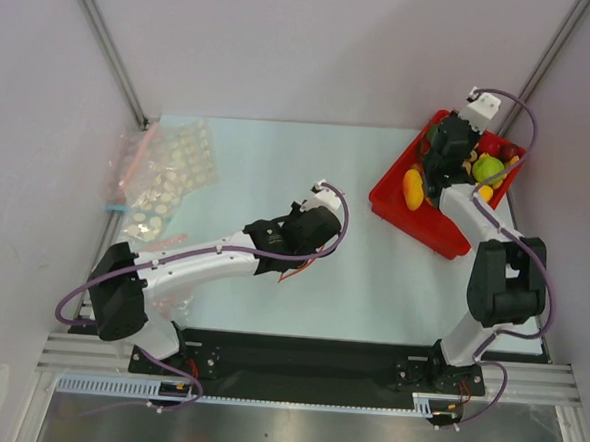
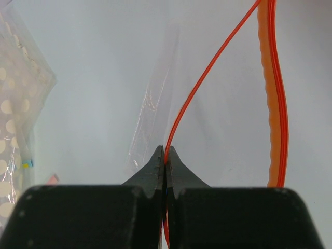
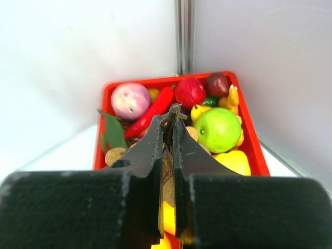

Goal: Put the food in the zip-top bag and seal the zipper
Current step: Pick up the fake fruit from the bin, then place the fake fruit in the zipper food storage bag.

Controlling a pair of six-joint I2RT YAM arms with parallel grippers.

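Your left tool [image 2: 165, 160], shut on the thin red lip [image 2: 197, 85] of the zip-top bag [image 2: 150, 114] at mid-tabletop [image 1: 278, 170], should hold that mouth wide while your right tool [image 3: 174, 116], seemingly pinched on a brown bit [image 3: 174, 110] of food [image 3: 218, 129] in the red bin [image 3: 150, 81] at 2 o'clock, lifts straight up.

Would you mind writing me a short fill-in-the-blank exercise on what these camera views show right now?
The left claw is shut on the red-orange strip of the clear bag, while the right claw hangs over a ___ bin. The apple among the toy food is ___. On the table, the dotted bags lie on the ___ side.
Missing words: red; green; left.
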